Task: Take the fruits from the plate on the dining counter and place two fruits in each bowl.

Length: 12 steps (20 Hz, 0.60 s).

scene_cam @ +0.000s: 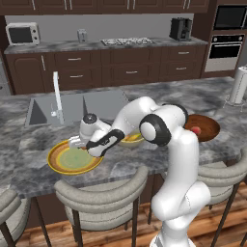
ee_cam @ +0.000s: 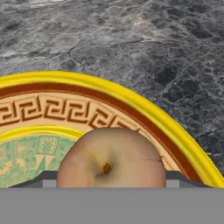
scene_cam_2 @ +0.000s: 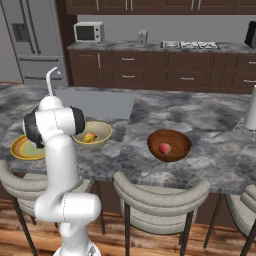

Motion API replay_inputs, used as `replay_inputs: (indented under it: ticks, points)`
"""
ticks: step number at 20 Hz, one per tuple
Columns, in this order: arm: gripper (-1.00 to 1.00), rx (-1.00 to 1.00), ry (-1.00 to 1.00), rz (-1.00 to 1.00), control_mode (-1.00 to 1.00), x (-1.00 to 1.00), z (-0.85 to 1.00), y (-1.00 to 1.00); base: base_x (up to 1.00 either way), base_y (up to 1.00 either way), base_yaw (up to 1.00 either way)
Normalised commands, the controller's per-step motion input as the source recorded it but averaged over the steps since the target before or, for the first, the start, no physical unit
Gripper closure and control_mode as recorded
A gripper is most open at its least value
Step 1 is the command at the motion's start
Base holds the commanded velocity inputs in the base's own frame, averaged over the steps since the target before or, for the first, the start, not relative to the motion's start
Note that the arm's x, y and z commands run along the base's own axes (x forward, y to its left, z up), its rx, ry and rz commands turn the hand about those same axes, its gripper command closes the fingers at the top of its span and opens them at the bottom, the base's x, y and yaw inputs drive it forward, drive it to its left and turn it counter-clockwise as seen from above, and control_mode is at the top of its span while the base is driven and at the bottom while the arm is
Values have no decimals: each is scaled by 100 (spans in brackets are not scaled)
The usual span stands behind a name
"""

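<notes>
Nearest to my hand camera is the brownish round fruit (ee_cam: 111,157), close up at the bottom of that view, its small dark dimple facing the lens and a dark finger tip (ee_cam: 43,178) showing at each side of it. It sits over the plate (ee_cam: 144,111), on the patterned orange ring just inside the yellow rim, with the pale green centre off to one side. My gripper (scene_cam: 78,143) is low over the plate in the left base view, and my fingers flank the fruit closely; I cannot tell whether they are actually pressing on it or merely straddling it (the contact itself is hidden). The plate rests on the dining counter (scene_cam: 29,159), near its front edge, in front of the inset sink (scene_cam: 72,106) and its white tap (scene_cam: 57,96). Just beside the plate stands the pale cream-yellow bowl (scene_cam_2: 102,135), holding the yellow banana (scene_cam_2: 89,136) with the orange-red fruit (scene_cam_2: 92,138) touching it. Well apart along the counter is the dark wood-like bowl (scene_cam_2: 169,145), with the red round fruit (scene_cam_2: 164,148) lying alone in it. Grey padded stools (scene_cam_2: 160,197) line the near side of the counter, and a microwave (scene_cam_2: 89,31) sits on the back-wall counter.
</notes>
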Motion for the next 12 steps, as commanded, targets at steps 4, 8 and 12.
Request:
replay_inputs:
  ticks: [4, 8, 12]
  points:
    - [100, 0, 0, -4, -100, -6, 60, -9, 0, 0, 0]
    - [100, 0, 1, -9, -100, -29, 82, -32, 0, 0, 0]
    - [100, 0, 0, -12, -100, -33, 60, -73, 0, 0, 0]
